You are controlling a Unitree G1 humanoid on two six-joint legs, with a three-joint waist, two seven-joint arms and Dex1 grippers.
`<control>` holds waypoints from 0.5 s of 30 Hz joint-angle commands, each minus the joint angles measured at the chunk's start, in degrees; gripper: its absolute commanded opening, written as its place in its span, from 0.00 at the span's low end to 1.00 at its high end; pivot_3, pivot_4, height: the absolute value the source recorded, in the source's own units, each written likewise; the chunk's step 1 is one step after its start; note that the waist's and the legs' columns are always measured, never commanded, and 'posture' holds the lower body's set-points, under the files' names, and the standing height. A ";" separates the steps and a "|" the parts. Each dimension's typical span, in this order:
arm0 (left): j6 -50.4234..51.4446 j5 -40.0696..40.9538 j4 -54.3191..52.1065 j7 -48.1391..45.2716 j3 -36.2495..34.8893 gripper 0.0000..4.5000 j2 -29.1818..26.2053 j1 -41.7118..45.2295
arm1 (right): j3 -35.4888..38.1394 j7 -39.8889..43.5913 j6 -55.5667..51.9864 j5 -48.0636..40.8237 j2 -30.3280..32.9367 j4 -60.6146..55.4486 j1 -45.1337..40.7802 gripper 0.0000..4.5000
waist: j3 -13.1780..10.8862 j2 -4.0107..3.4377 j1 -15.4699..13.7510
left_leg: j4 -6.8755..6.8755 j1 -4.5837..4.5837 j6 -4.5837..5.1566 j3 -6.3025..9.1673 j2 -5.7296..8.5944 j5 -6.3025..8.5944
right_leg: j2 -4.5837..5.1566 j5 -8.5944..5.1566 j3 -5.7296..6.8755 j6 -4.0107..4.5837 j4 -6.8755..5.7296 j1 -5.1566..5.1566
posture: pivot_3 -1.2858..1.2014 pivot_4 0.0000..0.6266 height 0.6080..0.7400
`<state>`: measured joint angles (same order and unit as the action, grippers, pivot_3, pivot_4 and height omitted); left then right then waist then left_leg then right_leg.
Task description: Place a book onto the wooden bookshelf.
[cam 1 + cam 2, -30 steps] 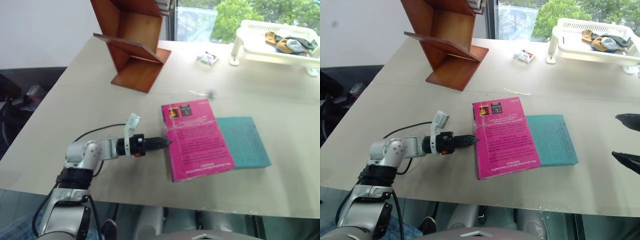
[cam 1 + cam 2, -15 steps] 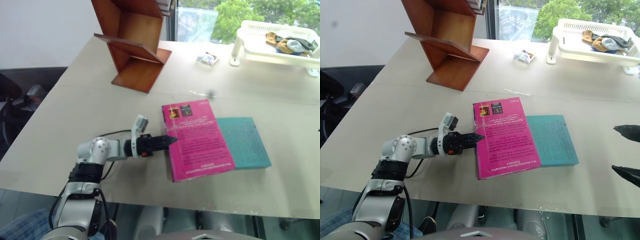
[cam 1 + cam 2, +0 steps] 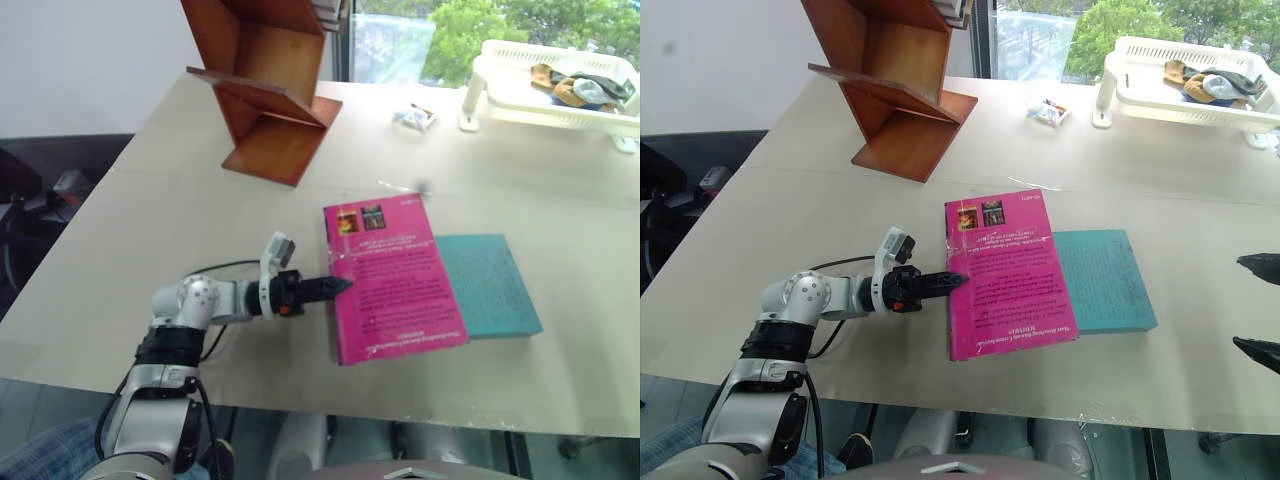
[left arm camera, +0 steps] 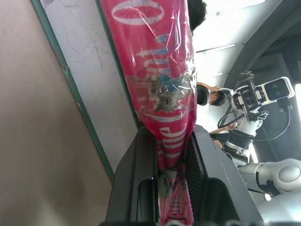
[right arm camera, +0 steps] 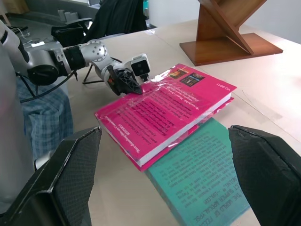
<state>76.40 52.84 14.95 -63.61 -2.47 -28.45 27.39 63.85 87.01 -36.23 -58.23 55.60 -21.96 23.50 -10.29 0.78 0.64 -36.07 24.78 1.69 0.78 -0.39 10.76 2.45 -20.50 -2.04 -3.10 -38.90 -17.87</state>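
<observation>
The magenta-pink book (image 3: 392, 282) lies on top of a teal-green book (image 3: 492, 285). My left gripper (image 3: 336, 285) points level at the pink book's left edge and is shut on it; the left wrist view has the pink edge (image 4: 167, 94) clamped between both black fingers (image 4: 141, 179). My right gripper (image 3: 1240, 302) hovers at the right, apart from both books, with its fingers (image 5: 70, 174) wide open and nothing between them. The wooden bookshelf (image 3: 265, 90) stands at the table's far left, well beyond the book.
A white plastic tray rack (image 3: 520, 110) with cloths in it stands at the far right. A small packet (image 3: 413, 117) lies between it and the shelf. A black cable (image 3: 215, 268) runs along the table by my left arm. The table's near edge is just below the books.
My left gripper has closed on the pink book's left edge. The book has shifted and tilted slightly. The left arm's wrist has rolled a little.
</observation>
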 commanded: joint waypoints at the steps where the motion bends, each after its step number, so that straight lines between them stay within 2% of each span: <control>1: -1.72 2.03 -6.27 -1.86 -2.99 0.07 -2.36 -0.53 | 1.51 1.87 1.32 0.52 0.92 1.33 -0.17 0.98 | 0.00 0.00 -0.01 | 0.00 0.00 0.00 0.00 0.00 0.00 | 0.00 0.00 0.00 0.00 0.00 0.00 | 0.52 0.24 1.00; 7: -14.86 -1.54 -15.57 -0.96 -5.66 0.07 -4.79 7.33 | -2.79 3.29 4.77 3.84 2.02 9.90 -3.46 0.98 | -0.06 0.10 -0.63 | -0.01 0.03 -0.01 0.03 0.03 0.00 | 0.11 0.00 0.10 0.01 0.04 0.03 | 0.52 0.24 1.00; 11: -30.73 -13.49 -20.12 -1.09 -0.05 0.07 -7.54 16.29 | -7.06 3.81 5.78 5.44 4.15 17.66 -8.00 0.98 | -0.07 0.10 -0.95 | -0.02 0.06 0.00 0.00 0.10 0.00 | 0.14 0.00 0.10 0.00 0.08 0.02 | 0.52 0.24 1.00; 15: -45.34 -21.57 -16.67 -2.00 1.19 0.07 -7.93 27.44 | -10.61 3.40 4.25 1.98 5.14 25.94 -18.21 0.98 | -0.15 -0.04 -1.03 | 0.02 0.07 0.10 -0.20 0.15 0.05 | -0.18 0.00 0.11 -0.02 0.14 -0.02 | 0.52 0.24 1.00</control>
<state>38.49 34.67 -2.46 -64.97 -0.67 -35.80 51.55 53.44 88.29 -31.74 -54.16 59.66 2.09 7.68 -10.44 0.75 -0.39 -36.04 24.85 1.78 0.59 -0.24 10.81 2.25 -20.50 -1.93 -3.12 -38.74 -17.89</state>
